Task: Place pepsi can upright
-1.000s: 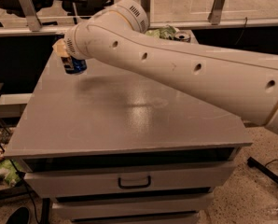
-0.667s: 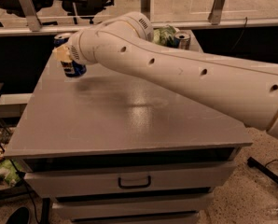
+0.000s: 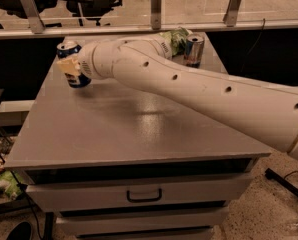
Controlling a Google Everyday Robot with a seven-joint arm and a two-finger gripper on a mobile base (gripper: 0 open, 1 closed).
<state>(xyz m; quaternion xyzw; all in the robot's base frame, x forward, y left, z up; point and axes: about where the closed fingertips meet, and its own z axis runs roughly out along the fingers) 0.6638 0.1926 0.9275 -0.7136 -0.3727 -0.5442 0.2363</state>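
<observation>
The pepsi can (image 3: 68, 48) sits at the far left corner of the table (image 3: 139, 129). It is a short dark-blue cylinder with a silver rim on top, close to upright, and its base is at the tabletop. I can't make out its logo or any lettering from here.

The gripper (image 3: 70, 70) is opening around the pepsi can, with one tan finger pad (image 3: 67, 65) across its side, hiding the middle of the label.

Behind the gripper runs the arm (image 3: 199, 89) - a smooth, thick white tube dotted with small round holes, crossing the table from the right. A small dark mark near its wrist is too faint to read.

The table top is matte grey with a dull sheen, and under it is a drawer with a dark loop handle (image 3: 144, 196). At the far edge stands a taller silver-and-blue can (image 3: 193, 50), upright, just beside a crinkled green bag (image 3: 173, 38) - well apart from the pepsi can.
</observation>
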